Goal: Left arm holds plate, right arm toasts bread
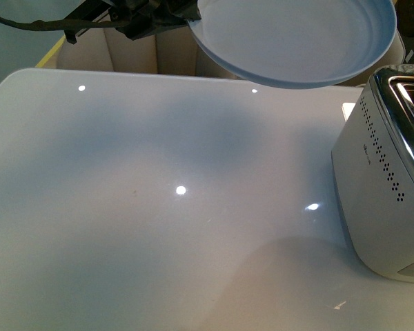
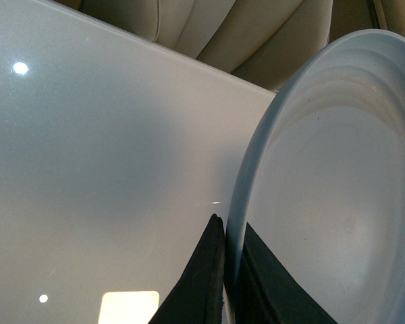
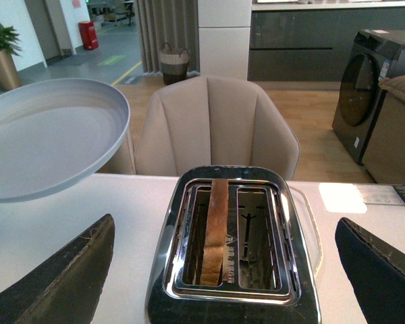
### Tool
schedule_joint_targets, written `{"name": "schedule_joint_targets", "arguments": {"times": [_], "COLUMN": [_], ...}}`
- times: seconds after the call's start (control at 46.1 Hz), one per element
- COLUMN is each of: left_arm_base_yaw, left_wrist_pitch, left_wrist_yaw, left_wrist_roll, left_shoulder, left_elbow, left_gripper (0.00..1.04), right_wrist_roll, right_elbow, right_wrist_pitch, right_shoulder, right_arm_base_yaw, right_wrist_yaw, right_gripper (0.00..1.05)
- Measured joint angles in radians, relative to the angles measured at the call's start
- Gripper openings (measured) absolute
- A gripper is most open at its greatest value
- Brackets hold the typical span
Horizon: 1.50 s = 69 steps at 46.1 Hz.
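The bread point(image 3: 217, 229) stands on edge in one slot of the toaster point(image 1: 379, 200), which sits at 3 o'clock on the bench point(image 1: 124, 207). The right pincer point(image 3: 224, 223) gapes wide above it, holding nothing. At 1 o'clock the plate point(image 1: 290, 41) hangs tilted over the bench, its rim clamped by the left pincer point(image 2: 229, 229).

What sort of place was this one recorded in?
Probably an open-plan home-style kitchen or showroom: a toaster on a white table, a beige chair behind it, and a front-loading washer beside dark cabinets.
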Motion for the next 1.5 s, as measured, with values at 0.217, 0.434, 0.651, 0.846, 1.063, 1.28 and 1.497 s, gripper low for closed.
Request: {"name": "schedule_joint_targets", "arguments": {"times": [0.217, 0.434, 0.651, 0.846, 1.063, 1.28, 1.497], "left_arm_base_yaw": [0.024, 0.192, 0.366, 0.491, 0.598, 0.637, 0.645], "left_wrist_pitch": [-0.046, -0.104, -0.100, -0.050, -0.045, 0.003, 0.064], "left_wrist_yaw": [0.089, 0.159, 0.230, 0.289, 0.300, 0.340, 0.369], "left_wrist_roll": [0.011, 0.095, 0.226, 0.356, 0.490, 0.589, 0.638], "left_shoulder": [-0.008, 0.029, 0.139, 0.256, 0.359, 0.430, 0.488], "left_elbow": [0.015, 0.114, 0.105, 0.033, -0.002, -0.029, -0.034], "left_gripper": [0.03, 0.03, 0.03, 0.03, 0.03, 0.03, 0.03], "right_wrist_roll": [0.000, 0.000, 0.000, 0.000, 0.000, 0.000, 0.000], "right_elbow": [0.000, 0.000, 0.000, 0.000, 0.000, 0.000, 0.000], "right_wrist_pitch": [0.000, 0.000, 0.000, 0.000, 0.000, 0.000, 0.000], "right_shoulder": [0.000, 0.000, 0.000, 0.000, 0.000, 0.000, 0.000], "right_arm_base_yaw": [0.000, 0.000, 0.000, 0.000, 0.000, 0.000, 0.000], "right_wrist_yaw": [0.000, 0.000, 0.000, 0.000, 0.000, 0.000, 0.000], "right_gripper": [0.96, 0.96, 0.96, 0.96, 0.96, 0.96, 0.96]}}
